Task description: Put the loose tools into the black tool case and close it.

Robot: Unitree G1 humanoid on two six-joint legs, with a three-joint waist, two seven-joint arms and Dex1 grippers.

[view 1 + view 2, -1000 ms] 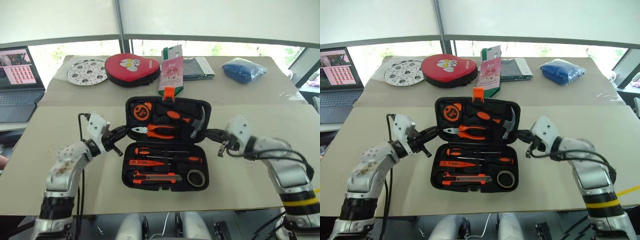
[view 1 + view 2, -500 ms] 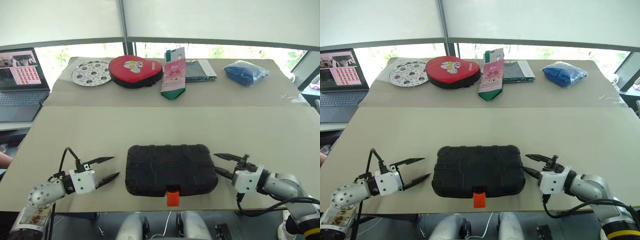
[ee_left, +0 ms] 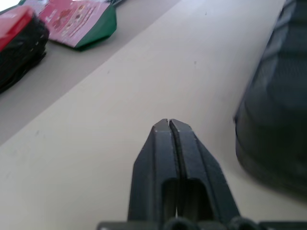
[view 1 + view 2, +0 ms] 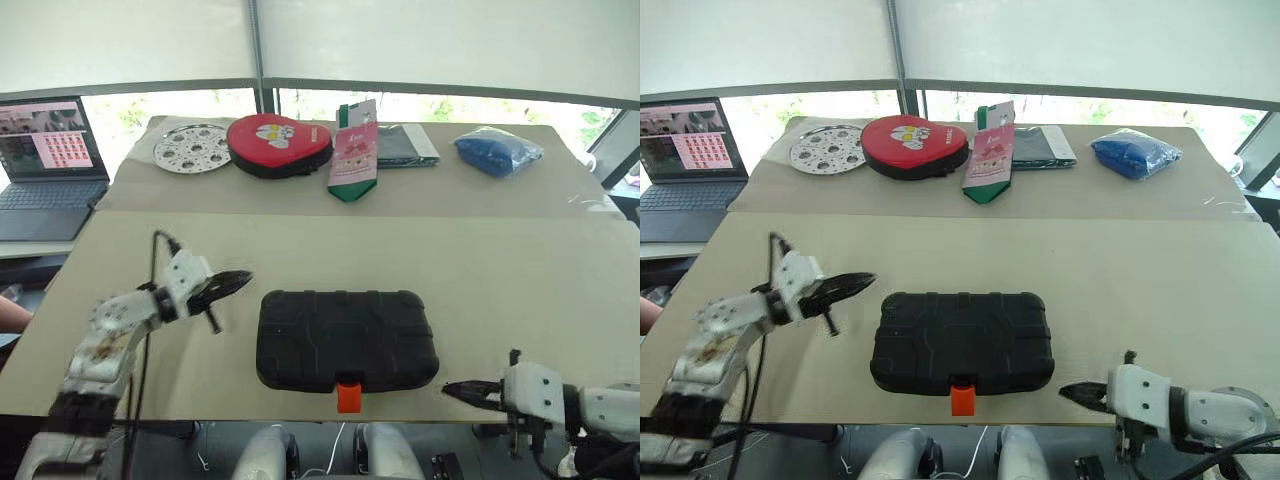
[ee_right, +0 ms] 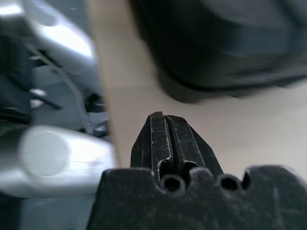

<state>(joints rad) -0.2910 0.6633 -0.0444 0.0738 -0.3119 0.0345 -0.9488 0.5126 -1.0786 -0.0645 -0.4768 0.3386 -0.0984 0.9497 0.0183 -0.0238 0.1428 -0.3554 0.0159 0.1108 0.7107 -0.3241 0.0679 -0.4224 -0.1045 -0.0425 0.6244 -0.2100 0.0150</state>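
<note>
Black tool case (image 4: pixel 346 338) lies closed on the bench (image 4: pixel 520 290), orange latch (image 4: pixel 348 396) at six o'clock. Left claw (image 4: pixel 240 279), pressed together, hovers at its ten o'clock; right claw (image 4: pixel 452 390), also pressed together, sits at four o'clock.

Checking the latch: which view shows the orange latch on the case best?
The left eye view: the latch sits unobstructed at the near edge of the closed case. The right eye view shows it equally clearly. Both wrist views catch just a dark side of the case, no latch.
</note>
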